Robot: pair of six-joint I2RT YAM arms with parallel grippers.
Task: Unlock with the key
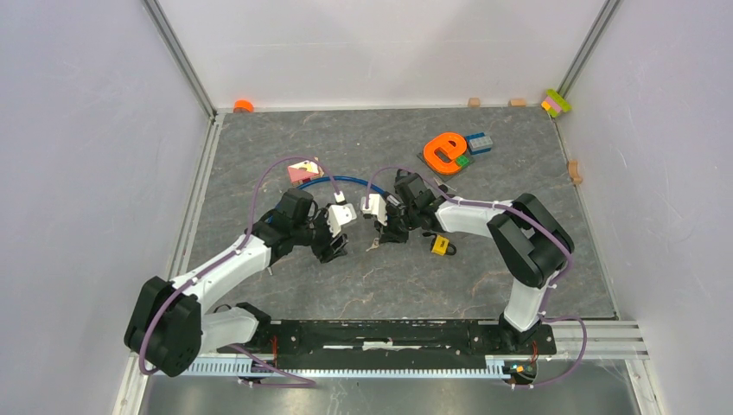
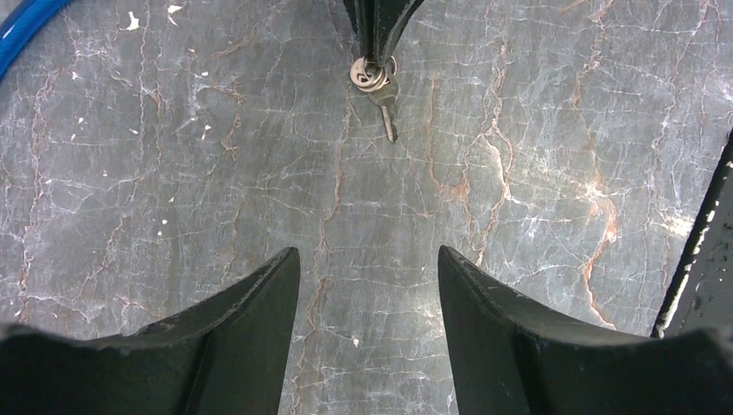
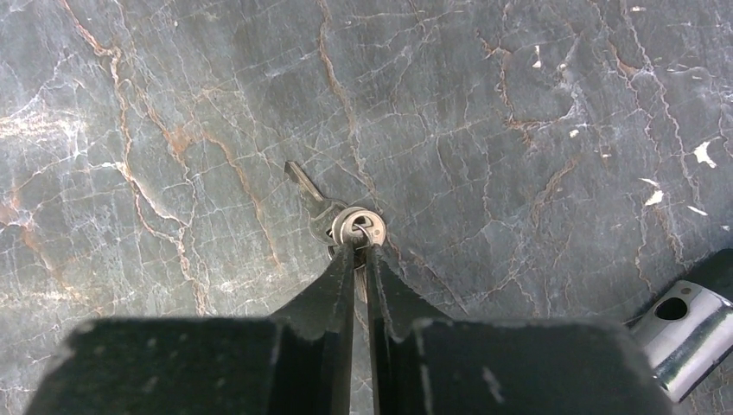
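A small silver key (image 3: 304, 186) lies flat on the grey marble-patterned mat, joined to a metal ring (image 3: 354, 225). My right gripper (image 3: 360, 245) points down at it, and its two fingertips pinch the ring with only a thin gap between them. In the left wrist view the key (image 2: 387, 108) sits straight ahead, with the right gripper's fingers (image 2: 380, 26) above it. My left gripper (image 2: 367, 255) hovers open over bare mat, a short way from the key, holding nothing. A yellow padlock (image 1: 441, 245) rests on the mat just right of the right gripper (image 1: 386, 233).
An orange letter-shaped block (image 1: 445, 151) and a blue brick (image 1: 480, 143) lie at the back right. A pink and white piece (image 1: 302, 170) and a blue cable (image 1: 350, 181) sit behind the grippers. A silver metal piece (image 3: 683, 333) shows at the right wrist view's lower right.
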